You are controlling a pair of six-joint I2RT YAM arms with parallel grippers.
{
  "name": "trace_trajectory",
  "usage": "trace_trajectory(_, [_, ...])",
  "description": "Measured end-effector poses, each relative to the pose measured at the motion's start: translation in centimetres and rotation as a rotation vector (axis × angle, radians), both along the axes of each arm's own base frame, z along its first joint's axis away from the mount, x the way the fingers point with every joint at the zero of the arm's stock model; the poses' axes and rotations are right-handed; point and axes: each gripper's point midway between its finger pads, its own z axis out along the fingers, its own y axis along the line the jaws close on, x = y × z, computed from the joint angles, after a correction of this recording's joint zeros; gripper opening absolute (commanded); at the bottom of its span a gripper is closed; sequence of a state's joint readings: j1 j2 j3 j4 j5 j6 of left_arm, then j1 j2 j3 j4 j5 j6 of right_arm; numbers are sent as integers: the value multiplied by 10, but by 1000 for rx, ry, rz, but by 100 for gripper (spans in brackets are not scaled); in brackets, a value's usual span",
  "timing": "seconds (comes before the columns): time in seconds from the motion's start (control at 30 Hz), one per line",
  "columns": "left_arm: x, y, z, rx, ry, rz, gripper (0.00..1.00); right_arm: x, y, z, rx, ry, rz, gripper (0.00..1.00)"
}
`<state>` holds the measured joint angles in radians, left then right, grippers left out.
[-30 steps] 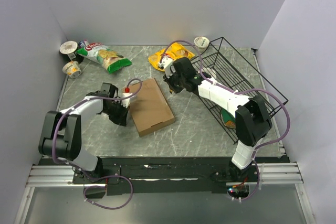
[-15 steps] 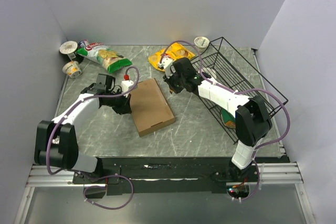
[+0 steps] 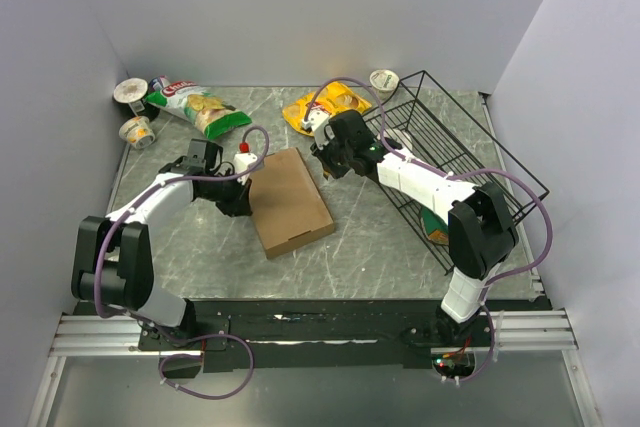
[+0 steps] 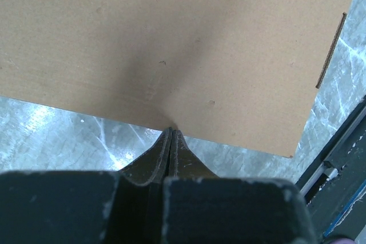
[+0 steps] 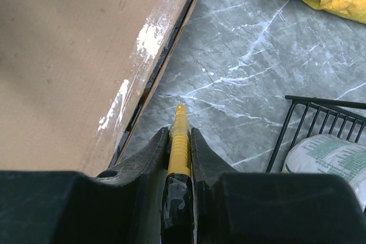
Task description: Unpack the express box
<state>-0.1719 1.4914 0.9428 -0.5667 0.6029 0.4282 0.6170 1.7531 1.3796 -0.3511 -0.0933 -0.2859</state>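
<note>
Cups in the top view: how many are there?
3. One cup in the far-left corner, a second cup just nearer, a third cup beside the wire basket at the back. The basket may hide more.

A robot lab cell — bare white walls [image 3: 300,7] boxing a marbled tabletop [image 3: 370,247].

Plain brown box [image 3: 289,203], smeared white along one edge. Grey worktop [image 3: 380,247], veined white like marble. Black wire basket [image 3: 484,130] at the right edge. Yellow bag [image 3: 340,100] by the far edge. Green, white and red bag [image 3: 200,107] towards the far left corner. Yellow tool [image 5: 179,141].
</note>
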Motion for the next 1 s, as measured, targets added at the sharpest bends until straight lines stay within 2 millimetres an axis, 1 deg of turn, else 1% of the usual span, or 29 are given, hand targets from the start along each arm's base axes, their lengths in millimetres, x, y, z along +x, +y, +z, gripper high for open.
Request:
trace_trajectory(0.2, [-3,-2,4,-11,4,-5,1,0,0,0,1,0,0,0])
trace_trajectory(0.27, [-3,-5,10,-31,4,-15,1,0,0,0,1,0,0,0])
trace_trajectory(0.37, [4,-10,23,-61,-28,-27,1,0,0,0,1,0,0,0])
trace_trajectory(0.47, [9,-12,28,-71,-47,-31,1,0,0,0,1,0,0,0])
trace_trajectory(0.57, [9,-11,23,-62,-33,-29,1,0,0,0,0,0,1,0])
trace_trajectory(0.7, [7,-6,3,-21,9,-25,1,0,0,0,1,0,1,0])
trace_trajectory(1.0, [7,-4,-1,-21,-31,-31,1,-6,8,0,25,18,37,0])
